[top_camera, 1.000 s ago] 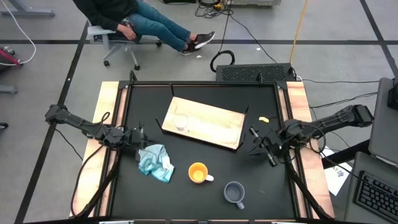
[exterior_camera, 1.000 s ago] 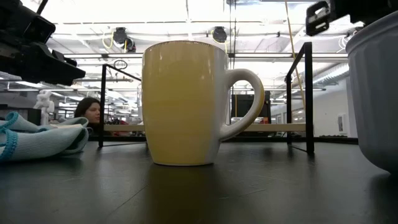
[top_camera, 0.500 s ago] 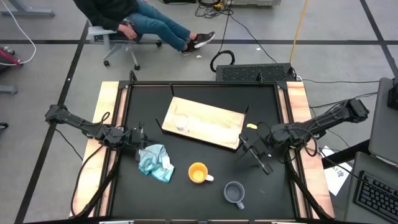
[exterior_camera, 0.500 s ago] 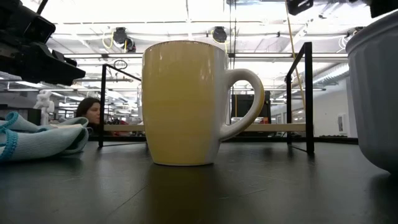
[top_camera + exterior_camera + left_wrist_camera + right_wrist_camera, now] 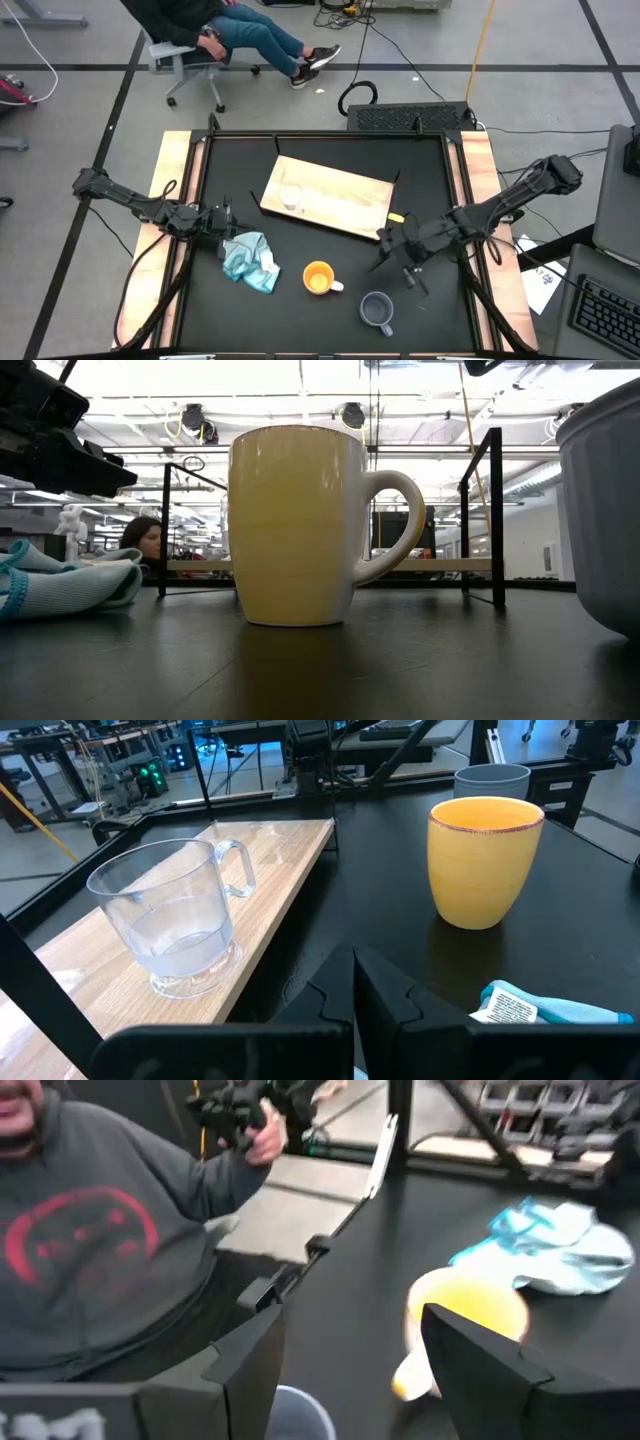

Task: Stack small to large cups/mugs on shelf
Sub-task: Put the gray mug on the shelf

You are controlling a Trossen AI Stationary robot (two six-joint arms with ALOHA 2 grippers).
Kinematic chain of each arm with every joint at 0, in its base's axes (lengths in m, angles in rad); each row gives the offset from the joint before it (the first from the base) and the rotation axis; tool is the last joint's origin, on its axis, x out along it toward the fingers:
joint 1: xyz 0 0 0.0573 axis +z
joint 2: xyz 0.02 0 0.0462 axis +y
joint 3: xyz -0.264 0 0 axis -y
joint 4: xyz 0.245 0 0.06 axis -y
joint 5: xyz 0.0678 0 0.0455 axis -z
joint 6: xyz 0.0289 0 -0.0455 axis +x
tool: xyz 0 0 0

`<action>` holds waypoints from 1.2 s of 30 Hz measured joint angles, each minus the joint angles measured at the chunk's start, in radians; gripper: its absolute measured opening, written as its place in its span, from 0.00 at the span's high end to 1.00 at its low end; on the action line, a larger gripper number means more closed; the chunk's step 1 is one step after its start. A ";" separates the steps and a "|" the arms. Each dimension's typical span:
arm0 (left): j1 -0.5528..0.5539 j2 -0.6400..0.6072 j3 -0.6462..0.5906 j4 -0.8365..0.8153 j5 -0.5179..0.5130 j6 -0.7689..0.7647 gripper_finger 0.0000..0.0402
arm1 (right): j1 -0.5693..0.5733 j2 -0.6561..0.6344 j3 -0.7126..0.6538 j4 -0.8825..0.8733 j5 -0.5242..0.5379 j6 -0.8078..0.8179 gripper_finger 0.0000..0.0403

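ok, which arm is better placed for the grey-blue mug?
Right. The right gripper hangs open just beyond the grey-blue mug; the left gripper sits shut across the table by the cloth.

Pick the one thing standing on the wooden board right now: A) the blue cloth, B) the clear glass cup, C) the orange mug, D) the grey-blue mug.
B: the clear glass cup stands alone on the wooden board, near its left end.
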 joint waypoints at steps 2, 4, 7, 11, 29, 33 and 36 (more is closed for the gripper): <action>0.000 0.000 0.000 0.000 0.000 -0.001 0.99 | 0.009 0.031 0.037 -0.050 0.025 0.022 0.43; 0.000 0.000 0.000 0.000 0.000 -0.001 0.99 | 0.013 0.058 0.070 -0.108 0.046 0.037 0.43; 0.000 0.000 0.000 0.000 0.000 -0.001 0.99 | 0.013 0.087 0.099 -0.166 0.049 0.079 0.43; 0.000 0.000 0.000 0.000 0.000 0.001 0.99 | 0.013 0.115 0.104 -0.221 0.048 0.151 0.43; 0.000 0.000 0.000 0.000 0.000 -0.001 0.99 | 0.068 0.259 0.105 -0.247 0.044 0.259 0.43; 0.000 0.000 0.000 0.000 0.000 -0.001 0.99 | 0.082 0.295 0.105 -0.243 0.043 0.276 0.43; 0.000 0.000 0.000 0.005 0.000 0.002 0.99 | 0.082 0.321 0.105 -0.243 0.044 0.285 0.43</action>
